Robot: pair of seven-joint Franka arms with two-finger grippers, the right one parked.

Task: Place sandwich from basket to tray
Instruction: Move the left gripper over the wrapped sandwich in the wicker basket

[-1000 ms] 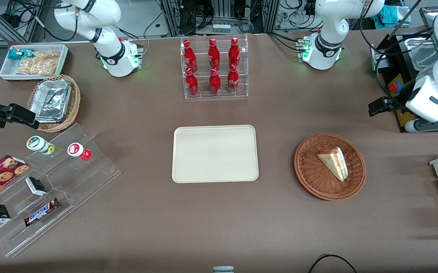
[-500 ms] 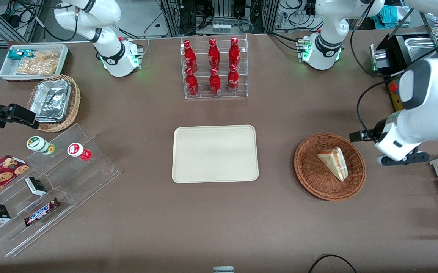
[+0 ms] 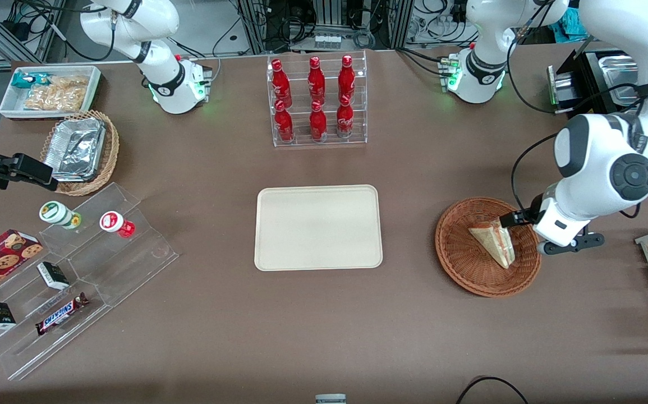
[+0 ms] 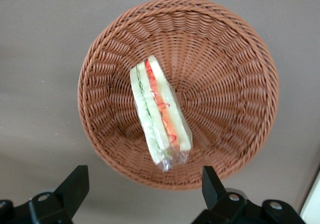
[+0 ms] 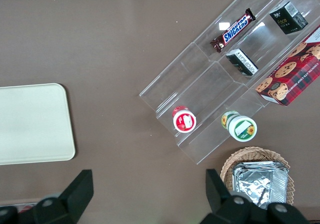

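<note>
sandwich [image 4: 159, 115] below spread gripper [image 4: 144, 190] fingers [image 4: 76, 184]

Even, bright overhead light fills all 3 views, with soft, faint shadows on the brown table [image 3: 324, 314]. Glare glints on the foil containers [image 3: 76, 147] and clear racks [image 5: 220, 79]. The gripper [image 4: 142, 191], fingers spread above the basket [image 4: 230, 74], shows dark and slightly soft.
</note>
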